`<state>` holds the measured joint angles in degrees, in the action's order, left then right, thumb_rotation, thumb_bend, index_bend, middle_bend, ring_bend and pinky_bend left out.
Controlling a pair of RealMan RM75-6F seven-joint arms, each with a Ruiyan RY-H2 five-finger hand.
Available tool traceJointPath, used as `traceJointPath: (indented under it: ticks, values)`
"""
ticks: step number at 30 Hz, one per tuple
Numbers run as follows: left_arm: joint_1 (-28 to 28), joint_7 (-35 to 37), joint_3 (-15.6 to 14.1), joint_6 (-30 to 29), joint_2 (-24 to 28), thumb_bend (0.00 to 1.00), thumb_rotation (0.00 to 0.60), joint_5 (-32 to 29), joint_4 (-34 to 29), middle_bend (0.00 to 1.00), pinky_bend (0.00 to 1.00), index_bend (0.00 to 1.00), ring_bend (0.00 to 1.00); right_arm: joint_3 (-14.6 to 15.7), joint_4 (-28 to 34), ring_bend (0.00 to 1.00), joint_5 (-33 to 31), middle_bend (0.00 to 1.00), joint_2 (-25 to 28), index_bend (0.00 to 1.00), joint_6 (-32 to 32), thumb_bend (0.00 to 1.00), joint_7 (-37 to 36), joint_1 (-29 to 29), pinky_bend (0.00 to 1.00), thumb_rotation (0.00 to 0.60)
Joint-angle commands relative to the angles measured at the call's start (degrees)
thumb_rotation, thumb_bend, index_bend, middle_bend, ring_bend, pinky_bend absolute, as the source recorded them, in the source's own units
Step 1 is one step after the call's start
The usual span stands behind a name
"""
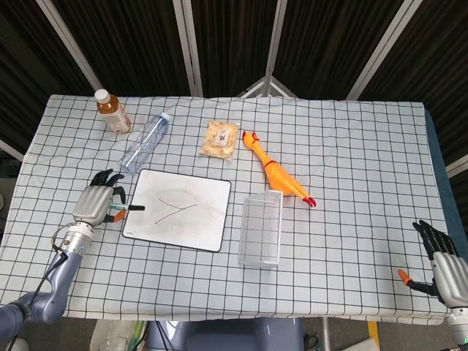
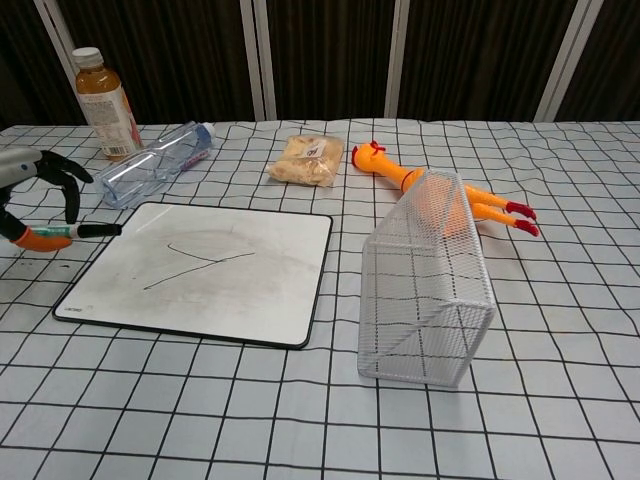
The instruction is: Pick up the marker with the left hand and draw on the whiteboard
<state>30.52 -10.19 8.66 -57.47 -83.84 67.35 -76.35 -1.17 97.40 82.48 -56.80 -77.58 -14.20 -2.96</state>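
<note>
The whiteboard (image 1: 179,209) (image 2: 205,272) lies flat left of centre with a thin dark stroke drawn on it. My left hand (image 1: 95,204) (image 2: 32,200) sits just off its left edge, low over the tablecloth. It pinches the marker (image 1: 127,209) (image 2: 82,231), which lies nearly level with its dark tip pointing toward the board's edge. My right hand (image 1: 439,257) rests at the table's front right corner, holding nothing, fingers spread; only the head view shows it.
A white wire basket (image 1: 261,229) (image 2: 428,290) lies right of the board. Behind are a rubber chicken (image 1: 276,170) (image 2: 440,192), a snack bag (image 1: 221,139) (image 2: 308,160), a clear plastic bottle (image 1: 144,142) (image 2: 155,164) and a tea bottle (image 1: 112,111) (image 2: 102,90).
</note>
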Motion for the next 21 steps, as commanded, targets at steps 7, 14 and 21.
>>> traceJointPath:
  ticks: [7, 14, 21]
  values:
    - [-0.2, -6.1, -0.9, 0.5, -0.9, 0.28, 0.6, -4.0, 0.5, 0.01, 0.0, 0.51, 0.0, 0.0, 0.1, 0.0, 0.1, 0.0, 0.0, 0.0, -0.1, 0.27, 0.0, 0.0, 0.0, 0.6]
    - [-1.0, -6.4, -0.4, -0.7, 0.1, 0.25, 0.6, -5.8, -2.0, 0.0, 0.0, 0.4, 0.0, 0.0, 0.1, 0.0, 0.1, 0.0, 0.1, 0.0, -0.1, 0.27, 0.0, 0.1, 0.0, 0.6]
    - [-4.9, -0.7, 0.8, -5.2, 4.3, 0.21, 0.6, -6.1, -10.4, 0.0, 0.0, 0.26, 0.0, 0.1, 0.0, 0.0, 0.3, 0.0, 0.1, 0.0, 0.0, 0.27, 0.1, 0.0, 0.0, 0.6]
